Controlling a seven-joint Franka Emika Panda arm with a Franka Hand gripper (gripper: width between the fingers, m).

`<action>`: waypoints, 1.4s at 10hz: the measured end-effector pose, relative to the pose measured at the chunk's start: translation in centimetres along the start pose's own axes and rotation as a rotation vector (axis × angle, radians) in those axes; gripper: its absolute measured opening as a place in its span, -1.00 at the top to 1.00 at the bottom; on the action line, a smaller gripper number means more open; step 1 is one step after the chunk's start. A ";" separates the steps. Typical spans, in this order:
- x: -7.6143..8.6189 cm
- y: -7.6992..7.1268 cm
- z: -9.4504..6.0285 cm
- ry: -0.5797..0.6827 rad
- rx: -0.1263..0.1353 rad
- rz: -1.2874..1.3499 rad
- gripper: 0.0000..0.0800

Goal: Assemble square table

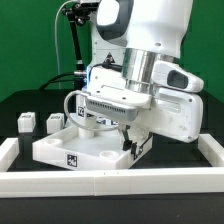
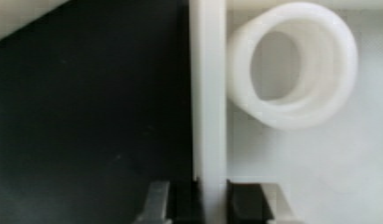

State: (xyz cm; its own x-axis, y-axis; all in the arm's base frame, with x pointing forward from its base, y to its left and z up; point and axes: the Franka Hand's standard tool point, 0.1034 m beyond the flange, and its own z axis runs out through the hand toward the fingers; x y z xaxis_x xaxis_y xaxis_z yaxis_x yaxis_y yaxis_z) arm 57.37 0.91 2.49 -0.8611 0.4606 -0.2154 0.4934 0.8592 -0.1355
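The only markings in sight are black-and-white tags and a warning triangle on the robot's arm. One tag sits on the slab's (image 1: 55,150) near side wall and another at its far side, and there is one on each post. The patterns are too small to read, and no words or brand show.

The slab is white plastic, square and flat on the black table (image 1: 20,100), close behind the front rail (image 1: 100,182). Its rimmed, recessed face is up. In the wrist view, a thin upright rim (image 2: 209,90) divides the black table from the pale recess, where a raised round ring (image 2: 294,70) stands just beside the rim.

The slab is square, so neither side is longer. Its edges lie slightly askew to the rail, with a corner turned toward the front.

The gripper (image 1: 126,140) comes down on the slab's edge at the exterior view's right. Its fingers (image 2: 163,203) are clamped on the rim, one outside over the table and one inside the recess.

Two posts (image 1: 27,122) (image 1: 52,122) stand apart from the slab, on the table at the exterior view's left.
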 end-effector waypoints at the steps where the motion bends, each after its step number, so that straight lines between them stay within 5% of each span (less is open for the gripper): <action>1: 0.1 0.0 0.0 0.002 0.003 0.005 0.85; 5: 2.5 3.7 -1.2 0.009 0.029 -0.135 0.85; 10: 2.2 2.9 -0.7 0.013 0.030 -0.147 0.85; 14: 3.5 4.8 -1.8 0.017 0.076 -0.460 0.85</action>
State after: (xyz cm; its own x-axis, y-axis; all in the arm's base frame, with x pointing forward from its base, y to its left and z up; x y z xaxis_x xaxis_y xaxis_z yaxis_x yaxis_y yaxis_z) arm 56.48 7.09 2.83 -0.9941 0.0400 -0.1004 0.0671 0.9565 -0.2838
